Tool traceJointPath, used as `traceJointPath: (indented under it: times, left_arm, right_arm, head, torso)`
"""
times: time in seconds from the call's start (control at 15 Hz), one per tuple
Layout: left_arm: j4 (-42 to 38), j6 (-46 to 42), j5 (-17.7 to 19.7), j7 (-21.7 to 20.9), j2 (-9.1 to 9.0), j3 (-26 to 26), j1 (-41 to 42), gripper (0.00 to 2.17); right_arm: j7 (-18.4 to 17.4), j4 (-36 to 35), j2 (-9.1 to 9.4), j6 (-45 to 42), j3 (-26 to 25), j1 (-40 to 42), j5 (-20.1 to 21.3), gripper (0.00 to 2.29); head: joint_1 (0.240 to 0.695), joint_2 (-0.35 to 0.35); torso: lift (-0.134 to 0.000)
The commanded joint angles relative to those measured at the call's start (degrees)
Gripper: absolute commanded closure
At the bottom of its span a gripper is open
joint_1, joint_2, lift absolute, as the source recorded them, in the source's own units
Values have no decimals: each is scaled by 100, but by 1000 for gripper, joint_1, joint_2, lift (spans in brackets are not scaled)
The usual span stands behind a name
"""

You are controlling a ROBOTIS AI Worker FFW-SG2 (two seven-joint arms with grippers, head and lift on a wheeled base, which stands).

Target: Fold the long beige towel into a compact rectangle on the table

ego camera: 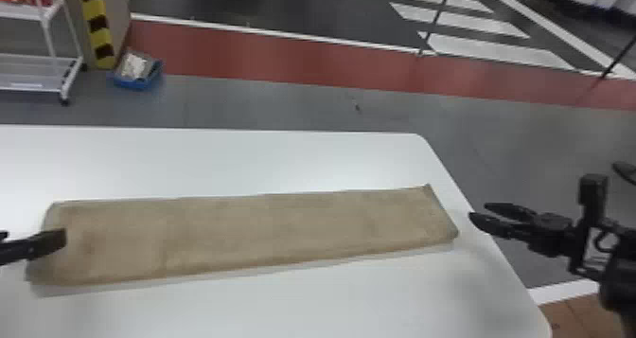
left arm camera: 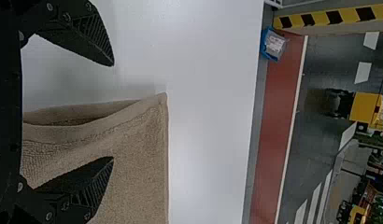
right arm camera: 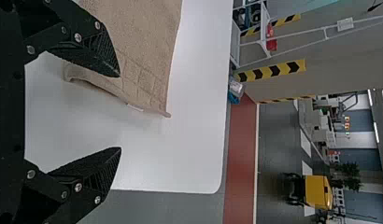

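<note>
Our left end effector (ego camera: pixel 32 239), cut off at the head view's left edge, and right end effector (ego camera: pixel 480 210), at right, gape open, the towel (ego camera: pixel 265 228) crossing the counter's (ego camera: pixel 227 157) lower left, a pale strip (right arm camera: pixel 135 108) edging it in our right wrist view.

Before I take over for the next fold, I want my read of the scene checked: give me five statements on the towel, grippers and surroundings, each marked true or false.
1. The towel lies as a long strip. True.
2. The left gripper is open. True.
3. The right gripper is shut on the towel. False: it stands open by the towel's right end.
4. The towel hangs off the table. False: it lies wholly on top.
5. A blue container sits beyond the table. True.
</note>
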Motion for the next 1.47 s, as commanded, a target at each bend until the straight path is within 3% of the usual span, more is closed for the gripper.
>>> traceJointPath:
  times: [0.0, 0.87, 1.4]
  left_arm:
    - [-2, 4, 3, 4, 0, -6, 0, 194]
    - [-11, 4, 3, -40, 0, -14, 9, 198]
    - [226, 4, -217, -31, 9, -138, -105, 296]
  right_arm:
    - [2, -8, -8, 13, -23, 33, 0, 380]
    - [90, -140, -61, 242, -32, 42, 44, 380]
    - [81, -140, -61, 154, -32, 42, 27, 380]
  head:
    - [695, -306]
    - [695, -314]
    - [695, -312]
  torso:
    - [-124]
    - [-124]
    - [-124]
